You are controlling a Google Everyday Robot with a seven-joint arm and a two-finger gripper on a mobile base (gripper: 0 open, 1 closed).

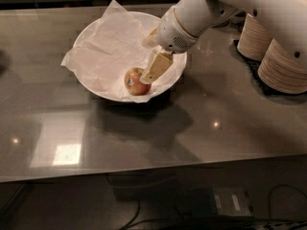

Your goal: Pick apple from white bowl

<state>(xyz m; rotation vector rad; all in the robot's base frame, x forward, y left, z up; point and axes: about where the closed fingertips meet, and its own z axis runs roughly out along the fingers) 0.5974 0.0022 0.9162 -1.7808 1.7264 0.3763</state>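
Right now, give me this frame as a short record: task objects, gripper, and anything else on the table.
apple: lying in the white bowl, on crumpled paper, near the front rim
white bowl: on the grey table, left of centre
gripper: inside the bowl, close by the apple's right side
progress: apple not yet lifted
other: stacked beige bowls at the table's right

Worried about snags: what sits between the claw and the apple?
Nothing. In the camera view the claw, inside the white bowl, overlaps the apple's right edge; only crumpled paper lies beneath them.
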